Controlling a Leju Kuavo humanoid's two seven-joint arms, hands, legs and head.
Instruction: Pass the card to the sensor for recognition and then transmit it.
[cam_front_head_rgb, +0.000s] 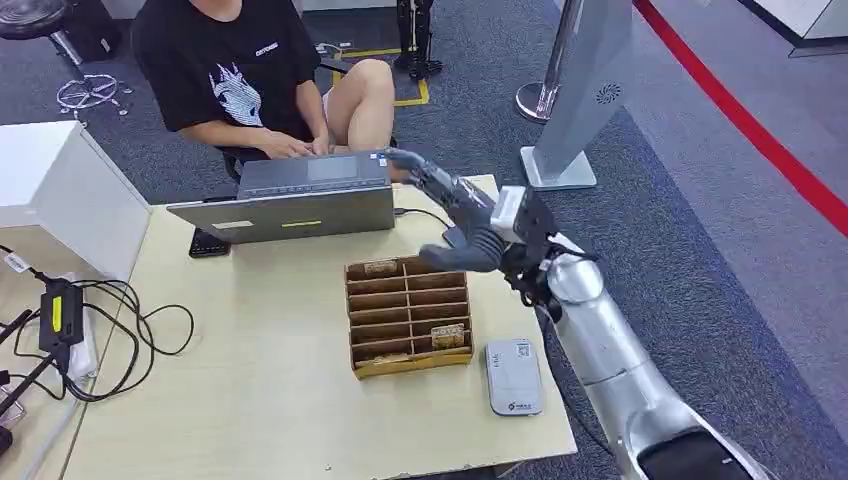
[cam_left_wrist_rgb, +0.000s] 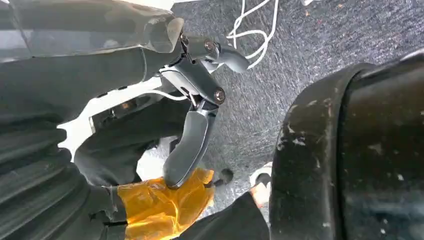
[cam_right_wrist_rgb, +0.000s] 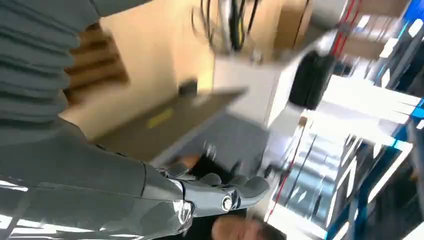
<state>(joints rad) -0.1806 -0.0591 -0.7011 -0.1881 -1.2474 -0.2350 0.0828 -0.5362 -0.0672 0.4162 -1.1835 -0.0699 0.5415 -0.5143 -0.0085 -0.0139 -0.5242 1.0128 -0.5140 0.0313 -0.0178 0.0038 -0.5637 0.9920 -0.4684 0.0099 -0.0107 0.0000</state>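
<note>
**Observer:** Where's your right hand (cam_front_head_rgb: 450, 215) at?

**Operator:** I've got it raised above the tabletop (cam_front_head_rgb: 270, 380), out past the far end of the wooden card rack (cam_front_head_rgb: 408, 315) and reaching toward the laptop (cam_front_head_rgb: 290, 200) and the person (cam_front_head_rgb: 250, 75) sitting behind it. The fingers are stretched forward and spread, and I see nothing between them in the head view. The right wrist view is blurred, but it shows extended fingers with no card there either. I read the hand as empty, fingers apart.

**Observer:** So where is the card?

**Operator:** The cards (cam_front_head_rgb: 449, 335) I can make out are standing in the rack's slots, one near the front right compartment and one at the far left (cam_front_head_rgb: 380, 267). They sit upright, presumably so that fingers can pinch an edge from above.

**Observer:** And the sensor?

**Operator:** The grey reader (cam_front_head_rgb: 513, 375) lies flat just beside the rack, on my right arm's side, near the tabletop edge. My guess is that placement keeps the swipe short.

**Observer:** Left hand?

**Operator:** The left hand (cam_left_wrist_rgb: 195, 100) hangs by the robot's body over the carpet, fingers loosely apart, holding nothing. There's some orange wrap near it that I can't identify.

**Observer:** Next step?

**Operator:** I judge the hand must come back over the rack for a card.
</note>
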